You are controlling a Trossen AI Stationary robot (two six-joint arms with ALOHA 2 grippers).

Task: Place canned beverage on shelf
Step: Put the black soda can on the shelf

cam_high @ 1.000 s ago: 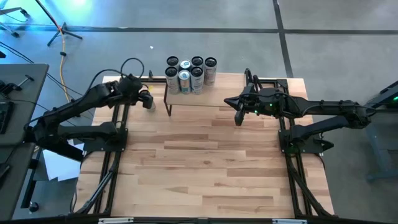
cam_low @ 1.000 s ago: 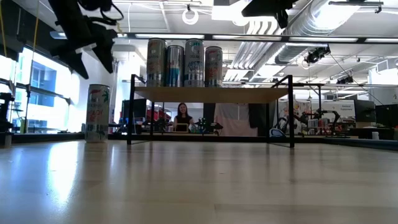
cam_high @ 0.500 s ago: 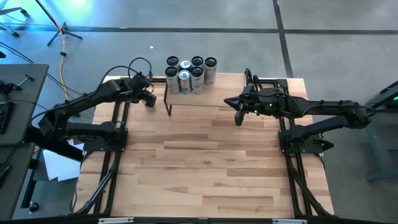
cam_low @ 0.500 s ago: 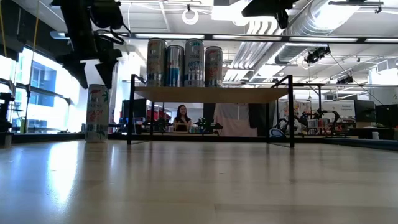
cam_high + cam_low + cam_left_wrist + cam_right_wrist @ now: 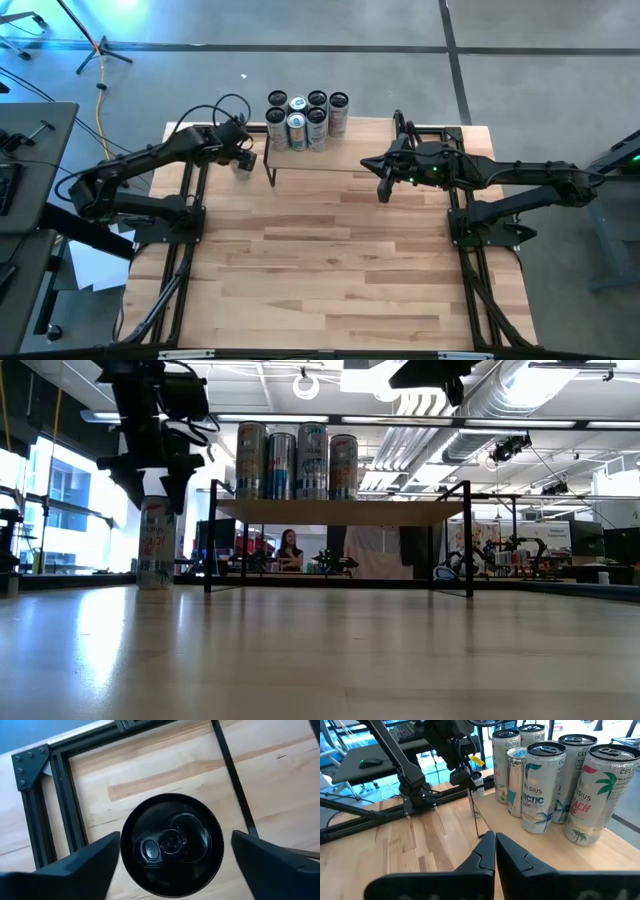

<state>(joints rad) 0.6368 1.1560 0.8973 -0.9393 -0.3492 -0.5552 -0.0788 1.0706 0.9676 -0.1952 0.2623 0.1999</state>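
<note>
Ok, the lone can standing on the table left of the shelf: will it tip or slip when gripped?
The can is tall and slim, so a nudge near its top likely tips it. Its smooth rounded side probably slips unless the left gripper, open above it, closes squarely.

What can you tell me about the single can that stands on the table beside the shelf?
The can is tall and slim, pale with red and green print, and its dark top carries an unopened pull tab. It stands upright on the wooden table, just left of the shelf and apart from it. The left end effector hangs right above it, fingers spread on either side of the top, not touching it.
</note>
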